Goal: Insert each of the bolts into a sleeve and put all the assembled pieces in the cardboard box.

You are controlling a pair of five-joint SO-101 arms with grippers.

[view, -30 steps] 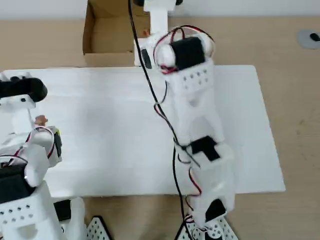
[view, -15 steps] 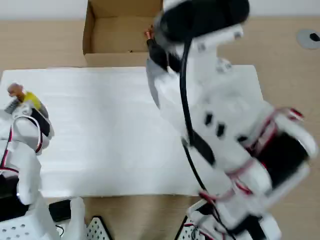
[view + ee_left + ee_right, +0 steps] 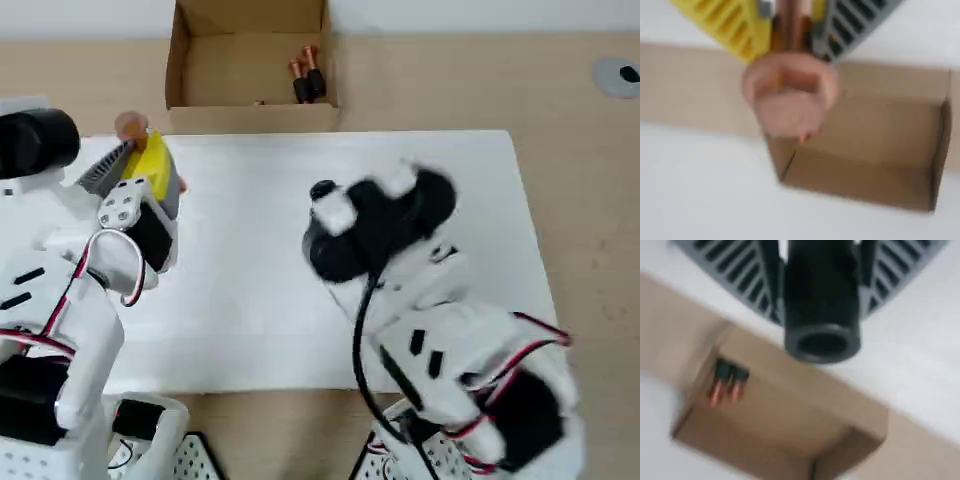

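Observation:
My left gripper [image 3: 790, 35], with one yellow and one grey finger, is shut on a copper bolt [image 3: 790, 95] whose wide head points toward the cardboard box [image 3: 865, 165]. From above, this gripper [image 3: 128, 152] holds the bolt [image 3: 130, 125] just left of the box's [image 3: 180, 70] near corner. My right gripper [image 3: 822, 260] is shut on a black sleeve [image 3: 822, 305], open end facing out. That arm is over the middle of the white sheet [image 3: 250, 260]. Two assembled pieces [image 3: 305, 80] lie in the box's right side, also seen as a pair [image 3: 727, 382].
The white foam sheet covers the middle of the wooden table [image 3: 590, 200]. A grey disc [image 3: 620, 75] lies at the far right edge. Both arm bases stand at the near edge of the table.
The right arm has drawn back from the box to the middle of the sheet. The left arm has swung up toward the box with the bolt in its gripper.

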